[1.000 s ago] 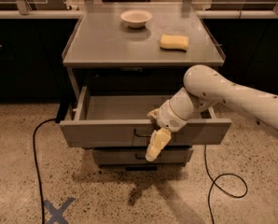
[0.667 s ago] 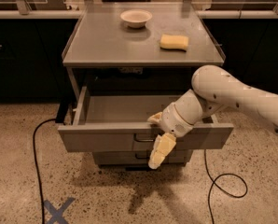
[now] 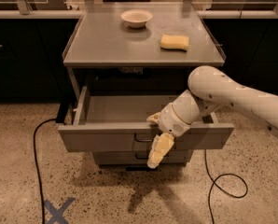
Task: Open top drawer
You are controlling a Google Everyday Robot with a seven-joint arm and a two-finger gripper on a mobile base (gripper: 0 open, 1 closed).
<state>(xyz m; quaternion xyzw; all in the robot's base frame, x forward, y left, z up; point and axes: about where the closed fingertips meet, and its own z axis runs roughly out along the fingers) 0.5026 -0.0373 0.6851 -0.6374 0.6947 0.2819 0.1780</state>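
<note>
The top drawer [image 3: 101,137] of the grey metal cabinet stands pulled far out, and its plain grey inside [image 3: 125,108] shows. Its small dark bar handle [image 3: 141,137] sits at the centre of the front panel, partly hidden. My gripper [image 3: 156,146], cream-coloured on a white arm [image 3: 232,94] that comes in from the right, is at the middle of the drawer front, over the top edge and hanging down in front of the panel next to the handle.
A white bowl [image 3: 136,17] and a yellow sponge [image 3: 174,42] lie on the cabinet top [image 3: 106,48]. A lower drawer [image 3: 115,157] is closed beneath. Black cables [image 3: 36,162] trail on the floor left and right. A blue tape X [image 3: 59,211] marks the floor.
The top drawer has slid further out toward the camera, and my gripper has moved with its front panel.
</note>
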